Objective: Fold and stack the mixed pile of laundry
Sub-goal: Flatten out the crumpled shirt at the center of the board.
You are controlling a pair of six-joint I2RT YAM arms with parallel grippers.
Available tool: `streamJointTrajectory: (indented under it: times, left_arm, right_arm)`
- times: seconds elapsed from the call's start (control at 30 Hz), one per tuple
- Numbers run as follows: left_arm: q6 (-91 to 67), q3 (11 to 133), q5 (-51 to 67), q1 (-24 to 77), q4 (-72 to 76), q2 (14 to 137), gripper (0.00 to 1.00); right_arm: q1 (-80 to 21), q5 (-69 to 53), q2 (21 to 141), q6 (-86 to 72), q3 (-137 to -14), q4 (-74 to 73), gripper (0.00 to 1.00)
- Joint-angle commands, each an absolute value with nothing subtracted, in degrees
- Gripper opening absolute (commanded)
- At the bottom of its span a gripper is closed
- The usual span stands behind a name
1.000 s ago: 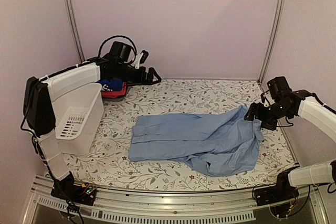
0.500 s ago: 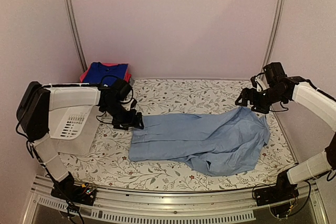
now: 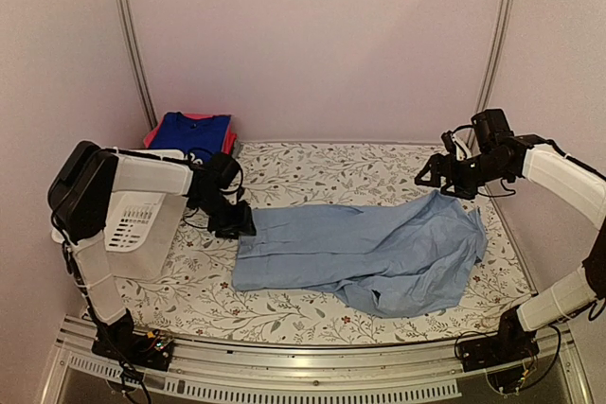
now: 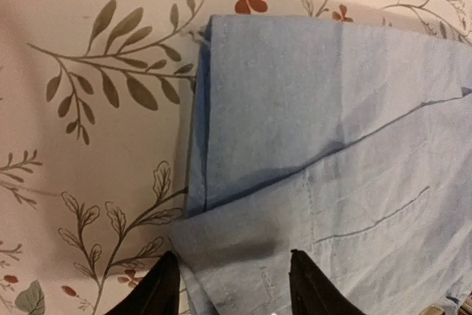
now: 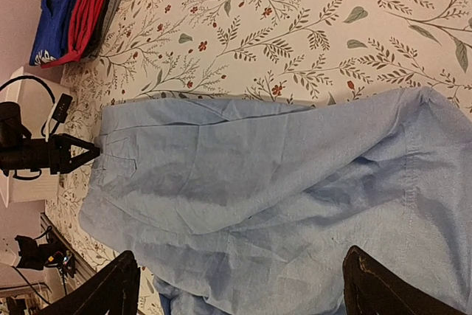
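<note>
Pale-blue shirt [image 3: 355,253] lies spread and rumpled across table centre, long axis 9-to-3 o'clock. Left gripper [image 3: 241,224] sits at its 10 o'clock corner, fingers apart astride the hem, nothing held. Right gripper [image 3: 428,177] hovers over the 2 o'clock end, spread wide, empty. Judgement: pinch both corners through all layers and lift level, else the fold skews. Folded stack [image 3: 189,130] is at the table's 10 o'clock.

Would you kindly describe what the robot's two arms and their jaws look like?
Both the left arm and the right arm have smooth white shell links joined by black motor blocks. Thin black cables loop beside the wrists. The jaws are black and tapered. No markings are legible.
</note>
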State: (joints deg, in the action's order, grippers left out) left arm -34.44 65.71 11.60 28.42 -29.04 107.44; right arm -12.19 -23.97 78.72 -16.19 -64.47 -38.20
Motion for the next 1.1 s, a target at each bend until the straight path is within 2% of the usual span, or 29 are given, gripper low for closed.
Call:
streamJointTrajectory:
  times: [0.0, 0.2, 0.47, 0.7, 0.83, 1.07]
  left_arm:
    - [-34.2, 67.2, 12.1, 27.9, -26.1, 110.3, 0.39]
    - [-32.3, 69.7, 9.1, 27.8, -28.2, 106.9, 0.0]
    - [-27.0, 78.0, 5.2, 27.9, -34.0, 99.4, 0.0]
    - [-21.2, 86.0, 6.0, 27.2, -31.3, 91.7, 0.0]
    - [-17.2, 97.4, 11.3, 26.3, -30.7, 94.3, 0.0]
    - [-6.8, 106.2, 14.9, 26.2, -30.6, 98.6, 0.0]
  right_arm:
    - [-11.9, -24.9, 79.2, -15.1, -66.1, -37.5, 0.94]
    - [-11.9, -25.2, 79.3, -14.6, -66.1, -37.7, 0.95]
    - [-11.9, -26.2, 80.6, -12.8, -66.6, -36.9, 0.95]
    - [-11.9, -18.8, 84.0, -8.1, -68.6, -39.2, 0.96]
    - [-11.9, -7.9, 92.8, -3.2, -72.8, -40.4, 0.96]
    - [-11.9, -5.8, 101.1, 9.6, -79.3, -38.4, 0.97]
